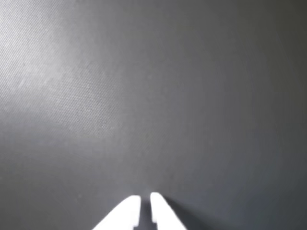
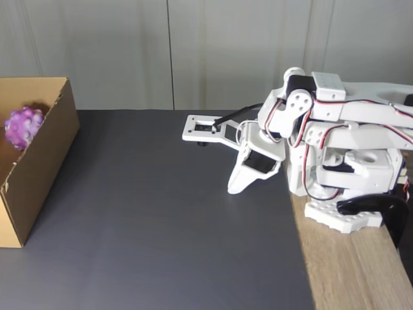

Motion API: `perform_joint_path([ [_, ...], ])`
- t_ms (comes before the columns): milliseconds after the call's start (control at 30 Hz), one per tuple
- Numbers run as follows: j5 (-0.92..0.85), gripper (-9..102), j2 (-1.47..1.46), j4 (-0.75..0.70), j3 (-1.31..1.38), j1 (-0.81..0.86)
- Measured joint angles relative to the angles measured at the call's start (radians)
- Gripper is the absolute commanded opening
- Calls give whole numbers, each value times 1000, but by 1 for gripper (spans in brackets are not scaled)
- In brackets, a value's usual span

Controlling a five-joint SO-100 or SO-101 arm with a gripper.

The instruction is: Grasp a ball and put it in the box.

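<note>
Pincer (image 1: 145, 200) nearly closed in wrist view, white tips a sliver apart, gripping nothing, low over dark mat (image 1: 153, 96). In fixed view, folded white arm (image 2: 335, 148) sits at wooden tabletop (image 2: 348, 271) edge, pincer (image 2: 237, 187) pointing nearly level over mat. Ball (image 2: 24, 126) rests inside box (image 2: 39, 174), well apart from pincer, far to its left.

Wrist view: dim and soft, brightest at upper left across the dark mat (image 1: 96, 96), fading toward the right and bottom edges; pincer (image 1: 145, 203) overexposed, blurred, with a faint shadow at its right. Fixed view: even, diffuse daylight, sharp throughout; soft shadow under the arm (image 2: 335, 135); mild sheen on the mat; no glare.
</note>
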State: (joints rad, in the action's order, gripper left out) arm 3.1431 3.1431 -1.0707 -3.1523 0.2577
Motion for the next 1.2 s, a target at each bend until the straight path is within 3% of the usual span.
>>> perform_joint_path([
  [1200,-35,3,2,-28,6,0],
])
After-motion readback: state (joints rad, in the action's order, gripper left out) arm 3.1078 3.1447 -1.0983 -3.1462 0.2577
